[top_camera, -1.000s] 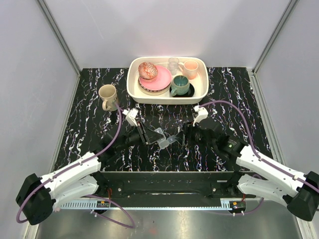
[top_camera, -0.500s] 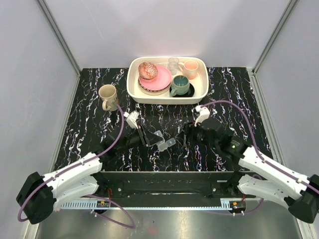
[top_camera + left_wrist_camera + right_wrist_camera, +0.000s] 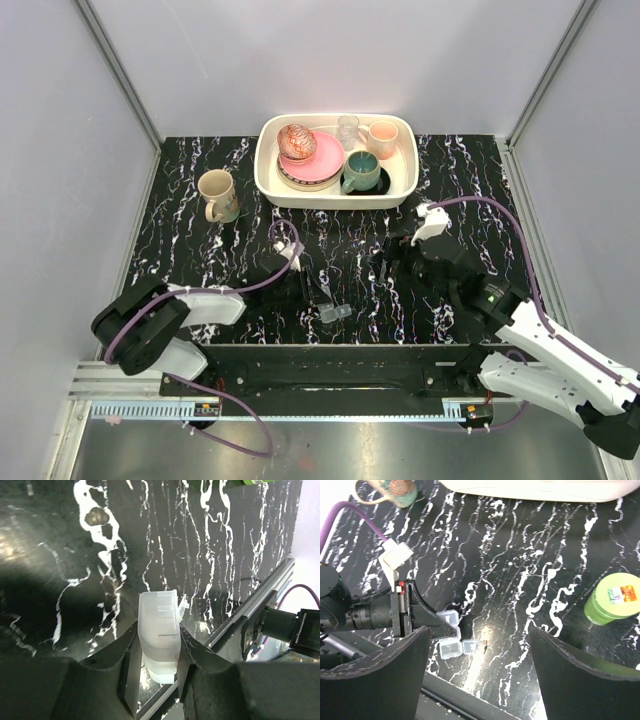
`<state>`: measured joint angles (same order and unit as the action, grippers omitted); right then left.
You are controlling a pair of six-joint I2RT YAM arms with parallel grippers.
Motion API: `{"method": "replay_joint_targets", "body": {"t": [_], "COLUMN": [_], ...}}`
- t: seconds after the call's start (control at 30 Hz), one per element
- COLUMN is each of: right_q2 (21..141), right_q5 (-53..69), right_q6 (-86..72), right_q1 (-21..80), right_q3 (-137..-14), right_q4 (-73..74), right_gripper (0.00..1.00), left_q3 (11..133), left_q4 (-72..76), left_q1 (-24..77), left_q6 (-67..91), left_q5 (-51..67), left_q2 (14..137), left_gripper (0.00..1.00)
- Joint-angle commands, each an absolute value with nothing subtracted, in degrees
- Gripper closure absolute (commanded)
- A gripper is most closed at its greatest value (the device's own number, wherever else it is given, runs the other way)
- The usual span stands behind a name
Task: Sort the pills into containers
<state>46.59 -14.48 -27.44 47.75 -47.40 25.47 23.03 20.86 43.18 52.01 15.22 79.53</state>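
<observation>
The containers are a short strip of clear square compartments lying on the black marbled table near its front edge. They also show in the top view and the left wrist view. My left gripper is shut on one end of the strip; it also shows in the top view and the right wrist view. One tiny orange pill lies on the table just right of the strip. My right gripper is wide open and empty above the strip and pill; it also shows in the top view.
A small green bottle stands to the right of the strip. A beige mug stands at the back left. A white tray with plates, cups and a glass sits at the back. The table's metal front rail runs close to the strip.
My left arm has folded back low and lowered the strip onto the table. My right arm has pulled back a little to the right.
</observation>
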Motion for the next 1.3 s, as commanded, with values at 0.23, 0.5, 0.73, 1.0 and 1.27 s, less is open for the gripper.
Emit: {"method": "replay_joint_targets", "body": {"t": [0.23, 0.5, 0.73, 1.0, 1.27], "right_q2": [47.63, 48.96, 48.78, 48.95, 48.69], "right_q5": [-20.91, -24.26, -23.64, -23.12, -22.85], "right_q6": [-28.3, -29.36, -29.18, -29.44, -29.71], "right_q1": [46.41, 44.39, 43.77, 43.68, 43.51], "right_q3": [-49.74, -51.85, -52.12, -52.03, -51.86], "right_q4": [28.74, 32.78, 33.22, 33.05, 33.13], "right_gripper": [0.13, 0.09, 0.08, 0.1, 0.11], "left_q3": [24.35, 22.94, 20.31, 19.25, 21.53], "left_q4": [31.73, 31.29, 30.94, 33.66, 41.74], "left_q1": [43.15, 43.33, 44.03, 44.65, 44.74], "left_q6": [52.82, 54.23, 54.93, 55.98, 58.45], "left_q5": [18.55, 17.23, 16.44, 16.26, 16.79], "left_q2": [87.72, 87.28, 85.25, 86.83, 92.81], "left_gripper": [0.53, 0.46, 0.45, 0.55, 0.64]}}
